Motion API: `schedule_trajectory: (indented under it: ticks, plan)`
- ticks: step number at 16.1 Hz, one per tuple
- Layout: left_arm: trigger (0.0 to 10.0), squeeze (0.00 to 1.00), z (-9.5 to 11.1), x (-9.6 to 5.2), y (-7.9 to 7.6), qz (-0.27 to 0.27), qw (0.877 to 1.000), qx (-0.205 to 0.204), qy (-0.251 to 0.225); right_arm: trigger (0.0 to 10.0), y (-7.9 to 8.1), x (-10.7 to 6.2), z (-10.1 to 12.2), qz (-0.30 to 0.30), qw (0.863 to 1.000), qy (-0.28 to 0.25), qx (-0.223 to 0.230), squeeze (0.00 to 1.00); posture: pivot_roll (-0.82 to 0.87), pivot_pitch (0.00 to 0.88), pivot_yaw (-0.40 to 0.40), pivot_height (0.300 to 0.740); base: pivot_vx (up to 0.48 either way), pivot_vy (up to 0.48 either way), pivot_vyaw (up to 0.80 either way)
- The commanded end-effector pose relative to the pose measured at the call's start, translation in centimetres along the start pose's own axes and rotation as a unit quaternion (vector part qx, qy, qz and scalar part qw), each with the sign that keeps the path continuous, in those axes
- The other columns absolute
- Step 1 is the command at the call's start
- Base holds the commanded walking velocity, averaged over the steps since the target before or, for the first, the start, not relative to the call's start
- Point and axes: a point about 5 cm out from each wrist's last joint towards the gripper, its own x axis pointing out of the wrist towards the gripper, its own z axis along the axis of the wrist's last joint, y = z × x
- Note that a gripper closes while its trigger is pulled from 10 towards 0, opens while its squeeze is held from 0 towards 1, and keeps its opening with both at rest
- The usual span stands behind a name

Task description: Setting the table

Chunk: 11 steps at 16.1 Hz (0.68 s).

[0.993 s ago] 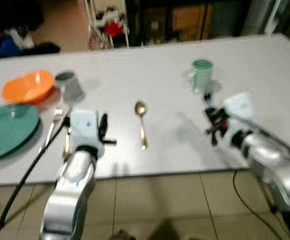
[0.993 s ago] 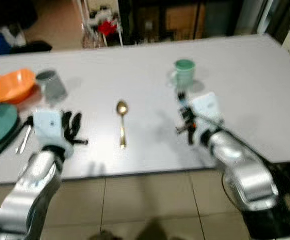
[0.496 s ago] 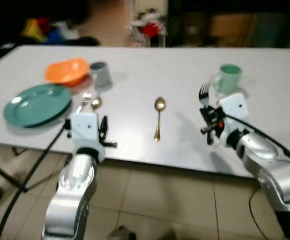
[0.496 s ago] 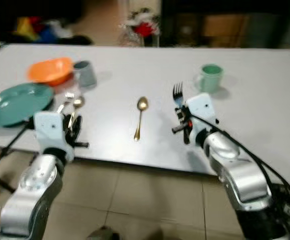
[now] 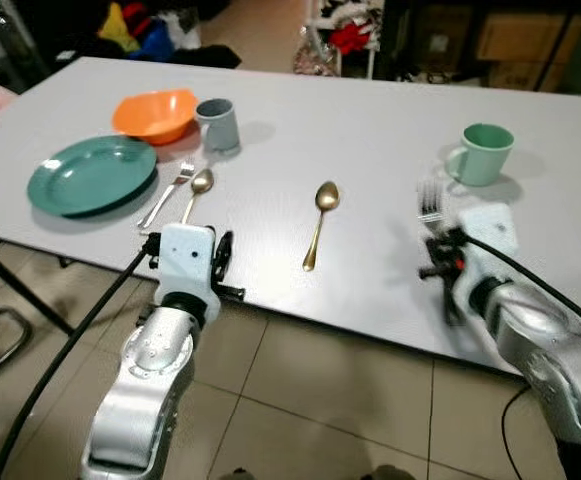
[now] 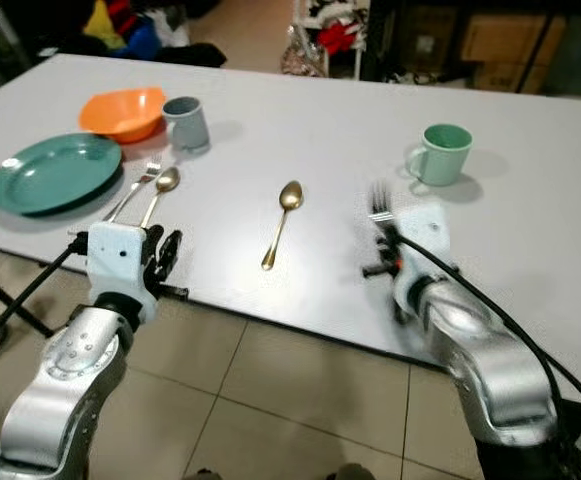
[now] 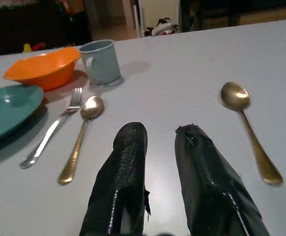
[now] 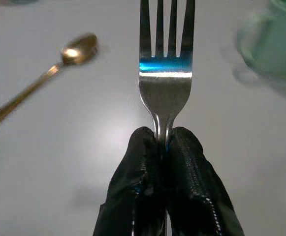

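Beige floor tiles [image 5: 300,400] run under the near edge of the white rectangular desk [image 5: 350,130]. The left end effector [image 7: 155,142] hovers there, fingers parted and empty. The right end effector [image 8: 163,147] pinches a silver metal fork [image 8: 165,64] by its neck, tines forward, just short of the pale green mug [image 5: 482,153]. A gold spoon [image 5: 318,222] lies mid-desk. Farther left sit a teal round plate [image 5: 92,175], an orange bowl [image 5: 154,113] and a grey cup [image 5: 218,123]; dark room clutter lies beyond.

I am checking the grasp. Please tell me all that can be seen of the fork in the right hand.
The fork looks like shiny silver metal, with four tines and a narrow neck. The right hand is shut on that neck, one black finger on each side, tines pointing away from it. It is held above the white table, between the gold spoon and the green mug.
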Motion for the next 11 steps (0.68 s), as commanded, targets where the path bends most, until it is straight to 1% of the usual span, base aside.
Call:
schedule_trajectory:
  ticks: [1, 2, 4, 5, 7, 10, 11]
  plan:
    - [10.0, 0.00, 0.1, 0.1, 0.5, -0.003, 1.000, 0.006, -0.007, 10.0, -0.4, -0.6, -0.3, -0.013, 0.999, 0.021, 0.026, 0.00, -0.13, 0.049, 0.118, 0.740, 0.000, 0.000, 0.00]
    - [10.0, 0.00, 0.1, 0.2, 0.7, -0.004, 1.000, 0.007, -0.007, 10.0, -0.5, -1.0, 0.1, -0.017, 0.999, 0.026, 0.025, 0.00, -0.14, 0.048, 0.119, 0.740, 0.000, 0.000, -0.76]
    - [10.0, 0.00, 0.0, 0.3, 0.7, -0.006, 1.000, 0.006, -0.007, 10.0, -0.5, -1.1, 0.4, -0.022, 0.999, 0.031, 0.028, 0.00, -0.15, 0.047, 0.117, 0.740, 0.000, 0.000, -0.75]
    - [10.0, 0.00, 0.0, 0.3, 0.6, -0.008, 1.000, 0.003, -0.009, 10.0, -0.5, -1.2, 0.8, -0.024, 0.999, 0.033, 0.017, 0.00, -0.15, 0.044, 0.112, 0.740, 0.240, 0.000, -0.74]
    - [10.0, 0.00, 0.0, 0.4, 0.4, -0.011, 1.000, 0.000, -0.013, 10.0, -0.7, -1.5, 1.3, -0.029, 0.999, 0.044, 0.011, 0.00, -0.16, 0.040, 0.103, 0.740, 0.264, 0.000, -0.74]
    - [10.0, 0.00, -0.1, 0.4, 0.3, -0.009, 1.000, -0.009, -0.013, 10.0, -1.1, -1.3, 2.6, -0.020, 0.999, 0.047, -0.009, 0.00, -0.16, 0.036, 0.102, 0.740, 0.276, 0.000, 0.00]
    - [10.0, 0.00, -0.2, 0.3, 0.3, -0.010, 1.000, -0.010, -0.012, 10.0, -1.1, -1.0, 3.1, -0.004, 0.999, 0.045, -0.011, 0.00, -0.16, 0.032, 0.103, 0.740, 0.277, 0.000, 0.00]
